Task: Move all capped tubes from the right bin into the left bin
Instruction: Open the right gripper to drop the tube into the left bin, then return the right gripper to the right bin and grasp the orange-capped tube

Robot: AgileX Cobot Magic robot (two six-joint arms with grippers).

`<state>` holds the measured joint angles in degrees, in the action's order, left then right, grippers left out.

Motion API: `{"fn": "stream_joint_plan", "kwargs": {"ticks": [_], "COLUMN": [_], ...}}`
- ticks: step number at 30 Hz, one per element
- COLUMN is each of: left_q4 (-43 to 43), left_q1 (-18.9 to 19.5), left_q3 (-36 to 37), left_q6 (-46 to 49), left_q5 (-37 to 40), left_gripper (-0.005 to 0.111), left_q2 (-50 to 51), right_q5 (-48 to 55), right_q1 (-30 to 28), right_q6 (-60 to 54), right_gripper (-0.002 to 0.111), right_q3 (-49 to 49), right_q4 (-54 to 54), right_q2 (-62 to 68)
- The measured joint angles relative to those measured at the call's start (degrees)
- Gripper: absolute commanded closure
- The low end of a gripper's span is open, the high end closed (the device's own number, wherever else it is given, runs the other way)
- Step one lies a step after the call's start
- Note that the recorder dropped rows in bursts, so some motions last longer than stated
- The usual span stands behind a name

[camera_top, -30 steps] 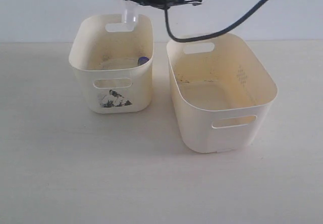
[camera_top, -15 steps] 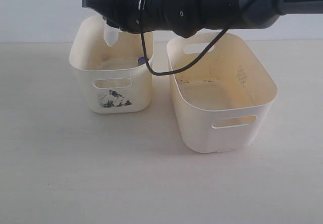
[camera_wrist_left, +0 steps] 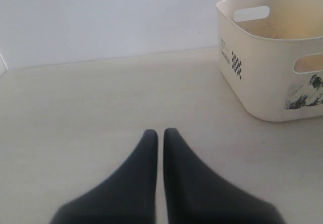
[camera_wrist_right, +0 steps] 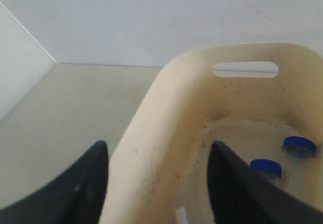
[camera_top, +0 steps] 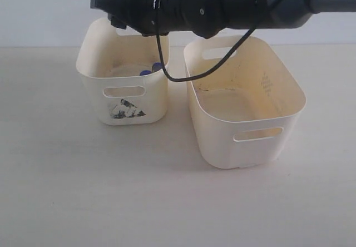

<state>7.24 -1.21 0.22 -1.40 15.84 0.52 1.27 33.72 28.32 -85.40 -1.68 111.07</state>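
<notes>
Two small clear plastic blue-capped tubes (camera_wrist_right: 266, 167) lie on the floor of the left bin (camera_top: 92, 63), the smaller cream plastic tub with slot handles. They sit close together by the wall nearest the right bin (camera_top: 289, 99), the wider plain cream tub. The right claw (camera_top: 108, 10) hangs above the left bin's far rim, black fingers spread wide and gripping nothing; the tubes sit below it, toward the right bin. Only their caps show clearly, so their long axes cannot be told. No orange-red cap shows anywhere, and no tube shows in the right bin, though its front wall hides some floor. For any tube hidden there, the right arm is nearer. The left claw (camera_wrist_left: 160, 133) rests low over the pale desk (camera_wrist_left: 75, 108) beside the left bin, fingers nearly touching, empty. A black mountain-like picture marks that bin's front; the print beside a dotted diamond on its end is too small to read.
</notes>
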Motion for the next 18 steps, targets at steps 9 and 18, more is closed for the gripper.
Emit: {"fn": "stream_joint_plan", "kwargs": {"ticks": [9, 18], "left_q4": [0.0, 0.0], "left_q1": [0.0, 0.0], "left_q3": [0.0, 0.0], "left_q6": [0.0, 0.0], "left_q5": [0.0, 0.0], "left_gripper": [0.102, 0.102], "left_q2": [0.0, 0.0], "right_q5": [20.4, 39.6], "right_q1": [-4.1, -15.0], "right_q6": [-6.7, -19.8], "right_gripper": [0.108, 0.108], "right_q3": [-0.1, -0.1], "right_q4": [-0.3, 5.2], "right_q2": [-8.6, -9.9]}}
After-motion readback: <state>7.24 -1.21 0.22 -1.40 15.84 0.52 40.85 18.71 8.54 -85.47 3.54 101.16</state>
